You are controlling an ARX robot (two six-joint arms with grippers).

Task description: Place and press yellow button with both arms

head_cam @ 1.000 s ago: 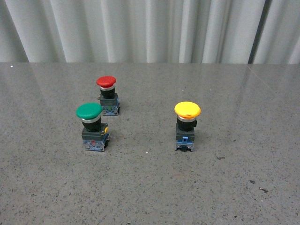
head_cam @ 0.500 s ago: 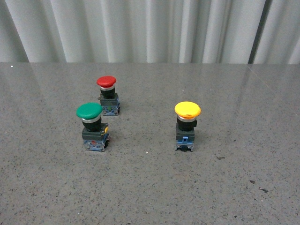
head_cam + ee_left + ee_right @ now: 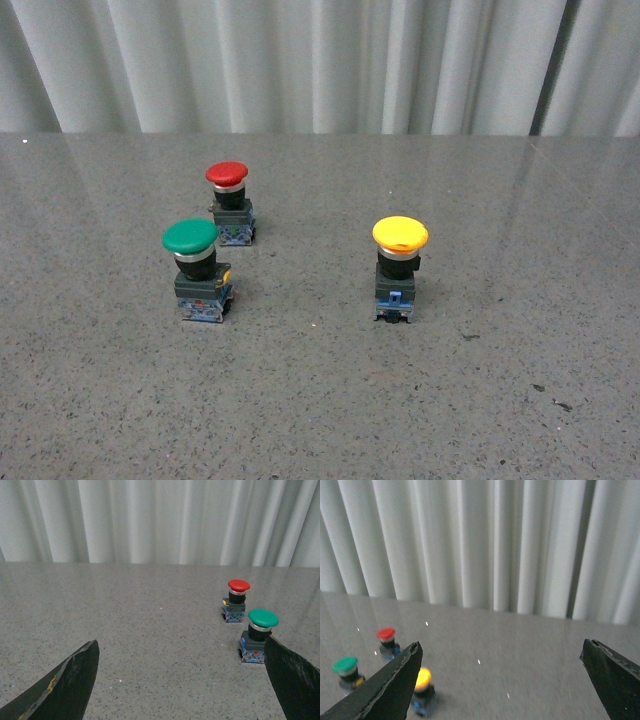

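Note:
The yellow button (image 3: 400, 263) stands upright on the grey speckled table (image 3: 320, 400), right of centre in the front view, with neither arm in that view. In the right wrist view the yellow button (image 3: 423, 692) shows blurred, partly behind one black finger (image 3: 385, 692); my right gripper (image 3: 502, 652) is open and holds nothing, well back from the button. My left gripper (image 3: 182, 652) is open over bare table, and the yellow button is out of its view.
A green-capped button (image 3: 197, 270) and a smaller red-capped button (image 3: 230, 203) stand left of the yellow one. The green button (image 3: 257, 637) sits just beyond the left gripper's finger (image 3: 295, 680). White pleated curtains (image 3: 300, 60) close off the table's far edge.

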